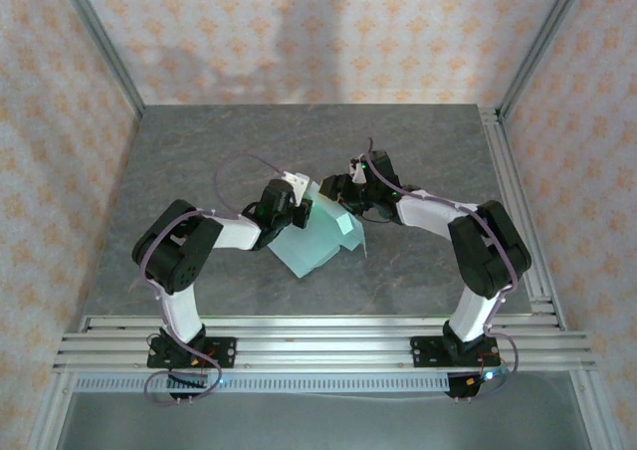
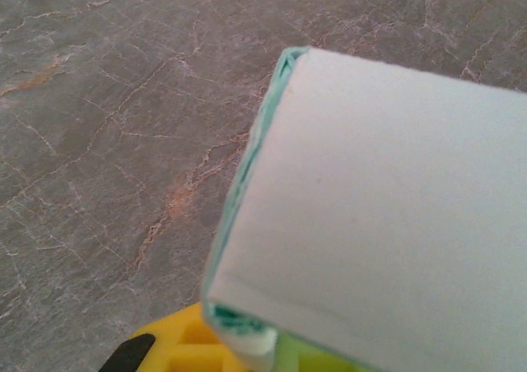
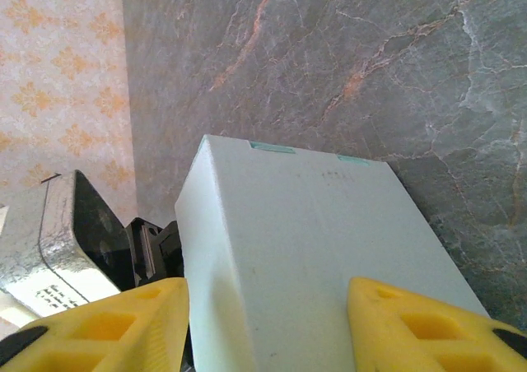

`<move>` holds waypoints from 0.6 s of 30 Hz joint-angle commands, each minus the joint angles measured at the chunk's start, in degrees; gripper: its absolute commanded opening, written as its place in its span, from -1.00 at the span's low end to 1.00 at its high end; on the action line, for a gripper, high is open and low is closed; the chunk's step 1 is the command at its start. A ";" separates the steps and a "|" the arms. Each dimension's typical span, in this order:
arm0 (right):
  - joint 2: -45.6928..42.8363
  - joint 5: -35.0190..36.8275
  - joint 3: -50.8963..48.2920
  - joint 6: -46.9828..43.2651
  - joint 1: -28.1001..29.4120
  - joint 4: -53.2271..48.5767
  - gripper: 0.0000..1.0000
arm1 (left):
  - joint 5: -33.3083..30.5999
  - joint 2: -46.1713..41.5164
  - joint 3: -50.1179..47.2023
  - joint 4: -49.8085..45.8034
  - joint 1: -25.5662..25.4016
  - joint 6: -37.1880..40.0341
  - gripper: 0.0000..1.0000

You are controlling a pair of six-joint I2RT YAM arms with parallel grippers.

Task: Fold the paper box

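Aluminium rails (image 1: 318,336) along the near table edge carry both arm bases. A grey, veined, stone-look table (image 1: 199,151) stretches beyond, closed in by walls (image 1: 328,32) papered cream with orange motifs. Both arms bend inward and meet mid-table at the paper box (image 1: 323,243), pale mint and only partly folded, with flaps sticking out. From above it lies diagonally, long axis running near-left to far-right. From the right wrist its length runs straight away from the camera.

Right gripper (image 3: 268,310): jaws partly open, yellow fingers (image 3: 115,327) flanking the box's near end; whether they press it cannot be told. Left gripper (image 1: 302,214): one yellow finger (image 2: 185,347) sits under the box's corner, and the card hides the jaw gap.
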 commanded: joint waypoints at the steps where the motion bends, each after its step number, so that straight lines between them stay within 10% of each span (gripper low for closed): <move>1: -2.09 -4.49 -0.16 0.72 2.44 1.57 0.06 | 0.09 0.75 1.22 0.99 -0.63 -0.61 -0.83; 18: -0.54 -3.06 3.92 -5.22 -4.22 -7.08 0.18 | 2.37 0.15 0.62 1.27 -0.68 0.13 -0.82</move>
